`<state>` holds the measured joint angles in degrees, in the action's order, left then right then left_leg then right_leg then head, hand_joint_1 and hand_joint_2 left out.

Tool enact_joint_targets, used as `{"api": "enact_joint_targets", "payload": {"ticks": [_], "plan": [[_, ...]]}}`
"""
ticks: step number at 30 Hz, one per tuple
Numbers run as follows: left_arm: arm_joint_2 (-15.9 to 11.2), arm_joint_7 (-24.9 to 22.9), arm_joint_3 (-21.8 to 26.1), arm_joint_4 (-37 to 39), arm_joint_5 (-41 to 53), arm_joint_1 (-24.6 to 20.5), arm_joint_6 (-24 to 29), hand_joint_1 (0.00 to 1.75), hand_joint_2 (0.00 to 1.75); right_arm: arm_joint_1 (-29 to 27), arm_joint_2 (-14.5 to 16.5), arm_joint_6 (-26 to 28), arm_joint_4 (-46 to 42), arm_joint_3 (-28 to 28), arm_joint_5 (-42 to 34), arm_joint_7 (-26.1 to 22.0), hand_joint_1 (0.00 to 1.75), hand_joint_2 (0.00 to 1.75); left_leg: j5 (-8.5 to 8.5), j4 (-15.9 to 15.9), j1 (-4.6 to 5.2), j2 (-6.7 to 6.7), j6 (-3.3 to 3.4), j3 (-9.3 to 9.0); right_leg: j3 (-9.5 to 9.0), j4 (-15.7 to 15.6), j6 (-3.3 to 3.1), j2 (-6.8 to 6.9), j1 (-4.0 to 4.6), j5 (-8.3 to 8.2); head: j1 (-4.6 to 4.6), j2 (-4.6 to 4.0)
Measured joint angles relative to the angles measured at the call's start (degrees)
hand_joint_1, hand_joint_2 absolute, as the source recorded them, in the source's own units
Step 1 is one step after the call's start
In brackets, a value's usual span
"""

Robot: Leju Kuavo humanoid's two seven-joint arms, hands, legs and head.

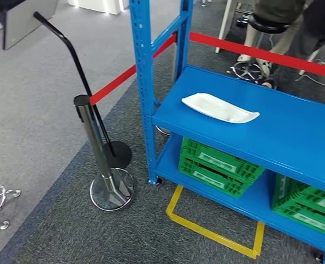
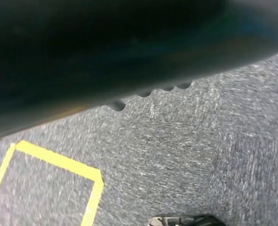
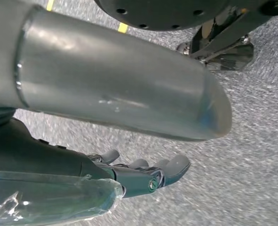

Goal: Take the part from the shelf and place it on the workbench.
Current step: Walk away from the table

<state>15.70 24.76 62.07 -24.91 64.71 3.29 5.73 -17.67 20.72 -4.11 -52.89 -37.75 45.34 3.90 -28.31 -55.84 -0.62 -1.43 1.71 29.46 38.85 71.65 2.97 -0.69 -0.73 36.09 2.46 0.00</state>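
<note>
- Closest in, right hand (image 3: 144,176): dark, smooth-jointed fingers (image 3: 174,165) lie nearly straight and slightly apart above the carpet, holding nothing; a thick, glossy grey thumb (image 3: 123,89) of rounded, tube-like form runs alongside them, and a clear crinkled film covers the part of the hand nearest the wrist.
- Left hand: the left wrist view gives a dark blurred mass with a few scalloped tips along its edge; whether these fingers are spread or curled cannot be told.
- Carpet (image 2: 187,155): grey, short-piled and flecked; yellow floor tape (image 2: 59,162) forms a right-angled outline on it.
- Part (image 1: 219,108): a flat, white, elongated tray-like moulding with a raised rim and tapering ends, lying on the upper deck of the shelf, near its left front corner, well apart from both hands.
- Shelf (image 1: 285,132): blue painted metal, smooth decks, perforated uprights.
- Green crates (image 1: 219,160): slotted plastic, on the lower deck, one beneath the part and another further right.
- Barrier post (image 1: 95,137): polished metal tube, tilted, on a round chrome base, with a red belt (image 1: 113,85) running from its black cap towards the shelf.
- Person (image 1: 285,22): seated on a stool behind the shelf, partly in frame.
</note>
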Motion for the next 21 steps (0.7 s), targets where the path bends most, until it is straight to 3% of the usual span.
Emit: {"api": "enact_joint_targets", "payload": {"ticks": [1, 2, 4, 6, 7, 9, 10, 12, 13, 15, 16, 17, 19, 21], "plan": [[-0.08, 0.11, 0.01, 0.31, 0.05, -0.09, 0.19, 0.00, 0.00, -0.02, 0.00, -0.07, 0.00, -0.09, 0.11, -0.08, 0.00, 0.00, -0.07, -0.02, 0.01, -0.80, -0.05, 0.01, 0.36, 0.89, 0.20, 0.20, -0.08, -0.15, 0.00, 0.00], [-0.18, 0.27, 0.02, 0.68, 0.09, -0.23, 0.40, 0.00, 0.00, -0.06, -0.01, -0.14, 0.00, -0.23, 0.26, -0.17, 0.00, 0.00, -0.15, -0.04, 0.01, -1.53, -0.13, -0.04, -0.41, -0.40, 0.34, 0.46, -0.17, -1.30, 0.02, 0.00], [-0.37, 0.62, 0.02, 1.41, 0.10, -0.57, 0.75, 0.00, 0.00, -0.01, -0.05, -0.26, 0.00, -0.55, 0.62, -0.37, 0.00, 0.00, -0.41, -0.11, 0.06, -2.77, -0.52, -0.31, -4.60, -7.82, 0.39, 2.32, -0.33, -4.78, 0.05, 0.00], [-0.58, 0.87, 0.02, 2.03, 0.10, -0.79, 1.12, 0.00, 0.00, 0.31, -0.10, -0.40, 0.01, -0.77, 0.93, -0.56, 0.00, 0.00, -0.81, -0.38, 0.35, -3.80, -1.18, -0.66, -7.89, -13.52, -0.22, 4.19, -0.29, -6.75, -0.03, 0.00], [-0.72, 0.96, 0.03, 2.33, 0.11, -0.90, 1.30, 0.00, 0.00, 0.45, -0.10, -0.48, 0.01, -0.85, 1.09, -0.67, 0.00, 0.00, -0.93, -0.47, 0.47, -4.27, -1.51, -0.85, -8.27, -14.36, -0.68, 4.45, -0.18, -6.90, -0.10, 0.00], [-0.94, 1.10, 0.04, 2.92, 0.13, -1.22, 1.62, 0.00, 0.00, 0.52, -0.09, -0.62, 0.03, -1.16, 1.42, -0.85, 0.00, 0.00, -1.13, -0.52, 0.41, -5.11, -2.16, -1.13, -8.13, -14.31, -1.60, 3.27, -0.08, -7.07, -0.23, 0.00], [-1.04, 1.19, 0.04, 3.20, 0.14, -1.39, 1.74, 0.00, 0.00, 0.47, -0.09, -0.70, 0.03, -1.36, 1.62, -0.92, 0.00, 0.00, -1.55, -0.82, 0.27, -4.64, -2.51, -1.16, -8.09, -14.35, -1.96, 2.76, -0.12, -7.17, -0.27, 0.00], [-1.26, 1.40, 0.04, 3.81, 0.17, -1.58, 2.00, 0.00, 0.00, 0.57, -0.10, -0.88, 0.04, -1.77, 1.95, -1.05, 0.00, 0.00, -4.25, -4.15, 0.03, -2.17, -3.05, 0.09, -8.28, -14.50, -2.63, 1.71, -0.29, -7.48, -0.44, 0.00], [-1.41, 1.49, 0.05, 4.15, 0.18, -1.58, 2.10, 0.00, 0.00, 0.69, -0.10, -0.97, 0.05, -1.92, 2.05, -1.10, 0.00, 0.00, -6.27, -7.53, -0.04, -0.67, -3.16, 1.51, -8.13, -14.50, -2.84, 1.10, -0.27, -7.58, -0.54, 0.00], [-1.68, 1.61, 0.09, 4.76, 0.19, -1.49, 2.22, 0.00, 0.00, 0.88, -0.11, -1.08, 0.08, -2.16, 2.12, -1.17, 0.00, 0.00, -9.27, -14.70, -0.05, 0.57, -3.09, 4.86, -8.00, -14.47, -3.06, -0.38, -0.09, -7.70, -0.57, 0.00], [-1.78, 1.63, 0.11, 4.98, 0.19, -1.47, 2.25, 0.00, 0.00, 0.90, -0.11, -1.11, 0.10, -2.23, 2.13, -1.18, 0.00, 0.00, -9.20, -16.37, -0.02, 0.75, -2.96, 5.78, -8.01, -14.46, -3.09, -1.17, 0.00, -7.72, -0.59, 0.00], [-1.87, 1.64, 0.12, 5.15, 0.19, -1.48, 2.28, 0.00, 0.00, 0.89, -0.11, -1.11, 0.12, -2.32, 2.14, -1.19, 0.00, 0.00, -7.94, -15.97, 0.00, 0.88, -2.74, 5.82, -8.08, -14.45, -3.10, -1.95, 0.10, -7.73, -0.58, 0.00], [-2.02, 1.65, 0.14, 5.37, 0.19, -1.53, 2.32, 0.00, 0.00, 0.90, -0.10, -1.11, 0.14, -2.48, 2.15, -1.19, 0.00, 0.00, -3.27, -9.93, 0.06, 2.24, -2.04, 3.58, -8.27, -14.45, -3.10, -3.51, 0.20, -7.73, -0.58, 0.00], [-2.20, 1.67, 0.19, 5.57, 0.20, -1.57, 2.34, 0.00, 0.00, 1.07, -0.08, -1.12, 0.15, -2.56, 2.16, -1.19, 0.00, 0.00, -0.48, -3.79, 0.04, 4.84, -1.29, 1.19, -8.13, -14.26, -2.83, -4.91, 0.31, -7.73, -0.58, 0.00]]}}
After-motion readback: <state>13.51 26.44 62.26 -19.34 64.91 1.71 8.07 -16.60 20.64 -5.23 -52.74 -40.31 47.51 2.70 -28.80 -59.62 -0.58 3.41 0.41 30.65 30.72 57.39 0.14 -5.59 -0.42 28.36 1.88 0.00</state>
